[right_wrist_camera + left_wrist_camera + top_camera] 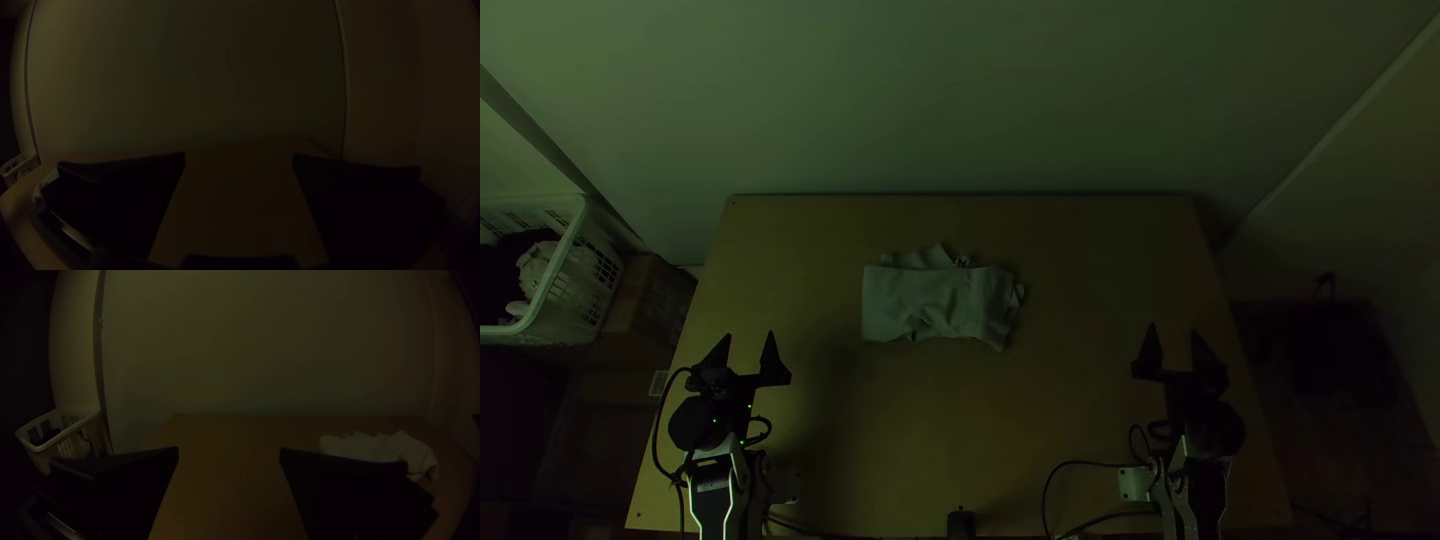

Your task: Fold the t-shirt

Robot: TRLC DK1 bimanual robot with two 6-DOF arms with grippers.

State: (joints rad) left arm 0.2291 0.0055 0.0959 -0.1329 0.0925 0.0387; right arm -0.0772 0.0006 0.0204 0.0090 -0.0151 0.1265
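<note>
The largest thing I see is the plain pale wall (960, 90), which stands behind the far edge of the light wooden table (1080, 400). Beyond the left edge of this table is a white plastic laundry basket (568, 265) with slotted walls, and dark and pale cloths are inside it. Between the basket and the table I see a brown box (660, 300).

The pale fabric t-shirt (935, 300) lies flat on the table, a little left of the middle and nearer to the far edge than to the near one. It makes a wrinkled, oblong bundle, with uneven bits along its far side and its right end; how many times it is folded, I cannot tell.

My left black pincer (750, 334) is above the table near its left edge, my right black pincer (1173, 329) near its right edge. Both have their wide fingers well apart with nothing between, and both are away from the shirt. At the middle of the near edge is a small black object (961, 522).
</note>
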